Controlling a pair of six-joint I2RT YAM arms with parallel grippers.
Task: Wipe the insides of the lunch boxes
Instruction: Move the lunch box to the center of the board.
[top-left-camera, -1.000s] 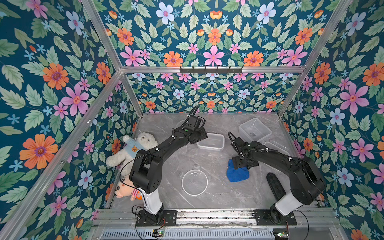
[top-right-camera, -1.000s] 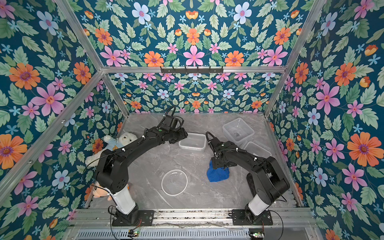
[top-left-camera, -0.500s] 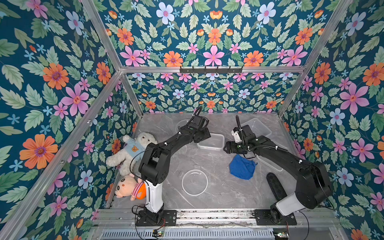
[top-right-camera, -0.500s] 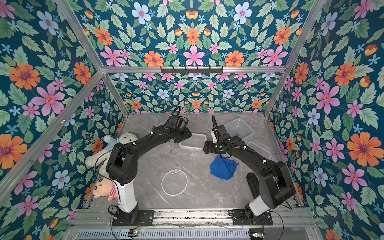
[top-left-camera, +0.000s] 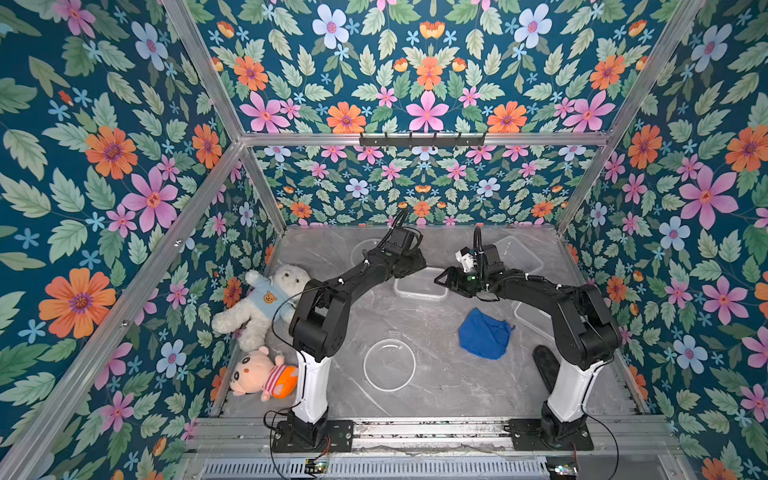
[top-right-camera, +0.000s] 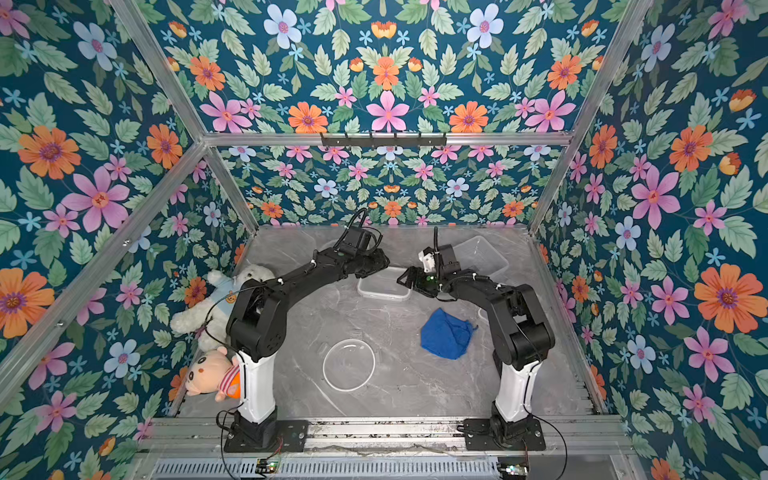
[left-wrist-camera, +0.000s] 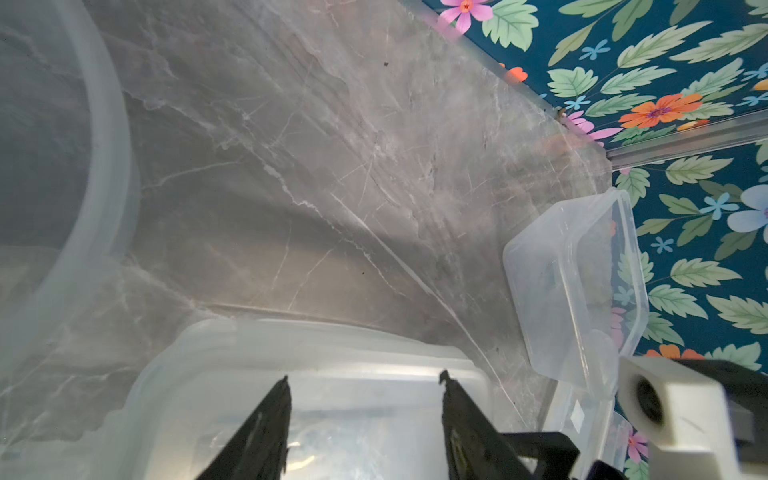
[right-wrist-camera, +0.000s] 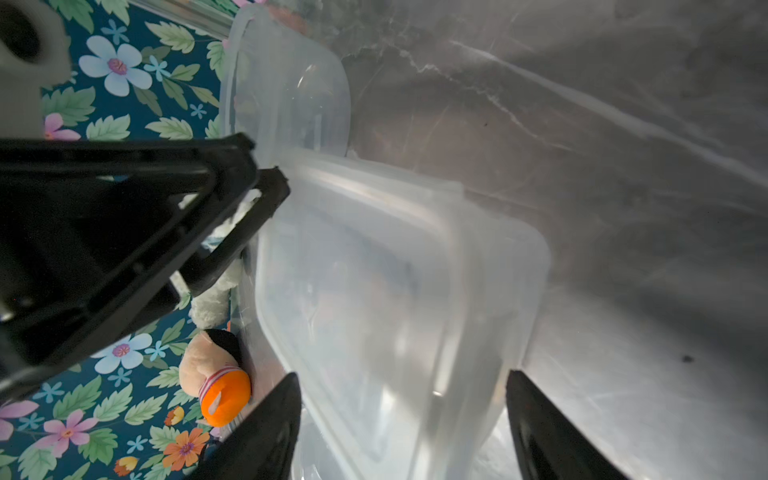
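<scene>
The smaller rectangular lunch box (top-left-camera: 420, 286) (right-wrist-camera: 374, 291) lies at the table's middle back, between both arms. My left gripper (left-wrist-camera: 365, 378) (top-left-camera: 411, 262) is open at its left end, fingertips over the inside. At the right end my right gripper (right-wrist-camera: 401, 378) (top-left-camera: 444, 280) is open, one jaw on each side of the box's end; I cannot tell if they touch. The large square lunch box (top-left-camera: 519, 253) (left-wrist-camera: 573, 282) stands at the back right. The round lunch box (left-wrist-camera: 112, 137) sits behind the left arm. The blue cloth (top-left-camera: 484, 332) (top-right-camera: 446, 332) lies loose on the table.
A round clear lid (top-left-camera: 389, 365) lies in front, centre. A flat clear lid (top-left-camera: 534, 320) and a black object (top-left-camera: 546, 361) lie by the right arm. A white teddy (top-left-camera: 266, 299) and a doll (top-left-camera: 262, 372) rest against the left wall.
My right gripper left the blue cloth on the table, moved back and left to the rectangular box's right end, and its jaws narrowed. The left gripper shifted a little further back at the box's left end.
</scene>
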